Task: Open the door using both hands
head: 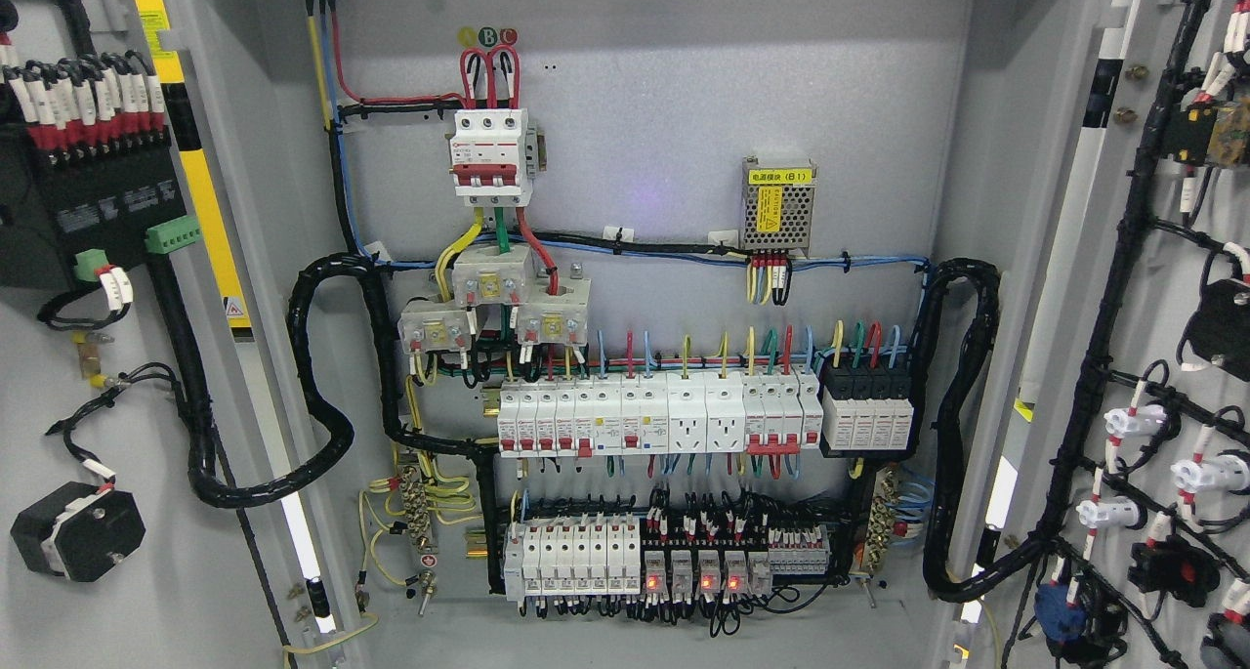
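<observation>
Both doors, left door [117, 308] and right door [1152, 308], are swung wide either side of the breaker panel [625, 356]; no hand is seen, so grip cannot be told.

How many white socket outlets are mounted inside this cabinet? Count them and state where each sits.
2. The left socket sits in the middle breaker row, right of centre. The right socket is directly beside it. Wiring could hide others, though none show.

Both doors [59, 356] cut off at edges
</observation>
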Motion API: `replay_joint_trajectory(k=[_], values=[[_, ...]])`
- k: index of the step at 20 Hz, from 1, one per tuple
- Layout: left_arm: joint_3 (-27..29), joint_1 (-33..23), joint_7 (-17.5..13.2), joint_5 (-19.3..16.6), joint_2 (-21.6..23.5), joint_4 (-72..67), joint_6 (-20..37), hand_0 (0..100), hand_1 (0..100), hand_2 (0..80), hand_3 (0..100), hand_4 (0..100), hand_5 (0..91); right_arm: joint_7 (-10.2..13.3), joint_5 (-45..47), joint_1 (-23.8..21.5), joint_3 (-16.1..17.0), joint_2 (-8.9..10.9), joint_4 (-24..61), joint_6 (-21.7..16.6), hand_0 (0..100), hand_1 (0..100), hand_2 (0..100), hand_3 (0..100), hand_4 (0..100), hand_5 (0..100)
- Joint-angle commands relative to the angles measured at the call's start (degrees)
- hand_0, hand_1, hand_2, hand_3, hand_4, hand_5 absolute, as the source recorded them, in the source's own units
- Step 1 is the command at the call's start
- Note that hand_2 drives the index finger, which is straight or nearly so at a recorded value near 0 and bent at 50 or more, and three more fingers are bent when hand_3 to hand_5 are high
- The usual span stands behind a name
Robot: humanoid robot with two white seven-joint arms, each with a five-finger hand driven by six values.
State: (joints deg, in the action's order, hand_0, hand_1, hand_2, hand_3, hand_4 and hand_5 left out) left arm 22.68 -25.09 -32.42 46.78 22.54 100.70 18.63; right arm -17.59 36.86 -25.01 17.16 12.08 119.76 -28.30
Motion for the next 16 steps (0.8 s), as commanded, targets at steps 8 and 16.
replay_joint_trajectory(k=[8, 16], values=[[4.91, 3.29, -4.41, 5.25, 4.7, -8.32, -4.31, 12, 56, 0.0, 0, 0, 0.0, -0.25, 2.69, -1.27, 4.2, 0.22, -0.49, -0.18, 0, 50, 4, 0, 0, 0], [5.62, 5.93, -4.49, 6.57, 8.13, -13.16, -4.31, 12, 56, 0.0, 0, 0, 0.0, -0.25, 3.05, -1.36, 5.52, 0.31, -0.49, -0.18, 0, 50, 4, 0, 0, 0]])
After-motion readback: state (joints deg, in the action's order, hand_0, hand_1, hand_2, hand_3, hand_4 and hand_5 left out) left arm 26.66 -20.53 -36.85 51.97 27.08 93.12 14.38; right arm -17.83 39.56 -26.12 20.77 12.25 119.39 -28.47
